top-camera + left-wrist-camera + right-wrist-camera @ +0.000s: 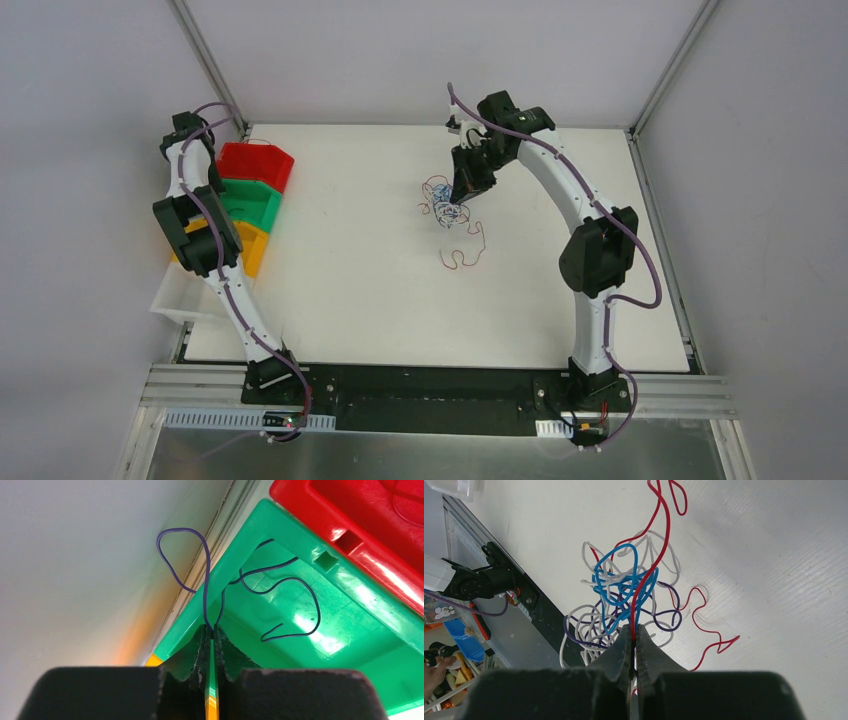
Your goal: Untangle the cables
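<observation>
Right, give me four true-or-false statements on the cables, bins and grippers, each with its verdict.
1. The left gripper is shut on a purple cable by the green bin. True.
2. The right gripper hangs open beside the tangle. False: it is shut on a red cable running out of the tangle.
3. The red bin sits between the other two. False: the green bin is in the middle, with the yellow bin on its other side.
4. The tangle holds blue and white strands. True.

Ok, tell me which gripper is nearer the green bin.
Left. The left gripper hangs over the green bin at its edge, pinching a purple wire that partly lies in it. The right gripper is far across the table, at the cable tangle.
</observation>
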